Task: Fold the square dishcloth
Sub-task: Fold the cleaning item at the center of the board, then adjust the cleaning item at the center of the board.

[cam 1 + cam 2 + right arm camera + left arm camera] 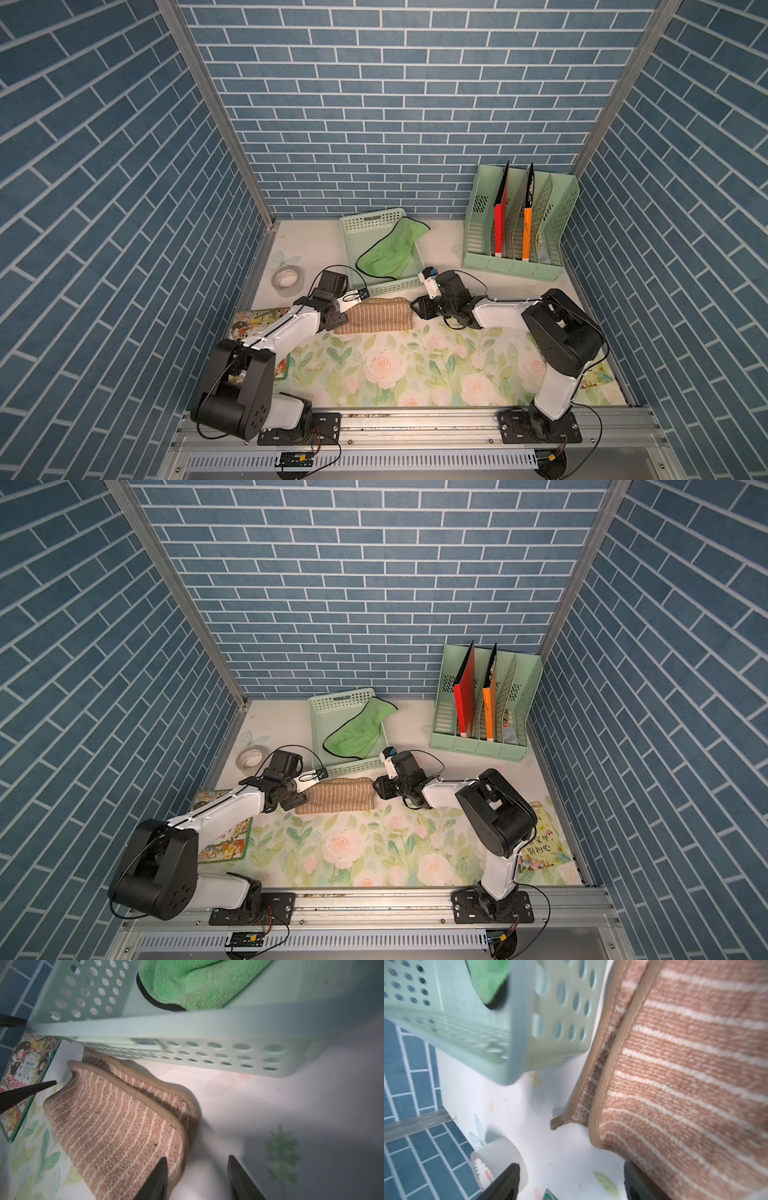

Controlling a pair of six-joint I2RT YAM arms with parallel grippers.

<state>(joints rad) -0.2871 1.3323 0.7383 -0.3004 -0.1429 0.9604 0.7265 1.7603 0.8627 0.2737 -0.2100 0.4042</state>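
The folded striped dishcloth [334, 798] lies between the left claw [311, 789] and right claw [379, 789].

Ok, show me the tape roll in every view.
In a top view: tape roll left of the basket, by the wall.
In a top view: same spot.
Left wrist: on the table, by the wall.
Right wrist: not in it.
Shared landmark: the basket.

A green cloth [388, 249] lies in the mint basket [365, 220], between a tape roll [286, 280] and file rack [557, 224].
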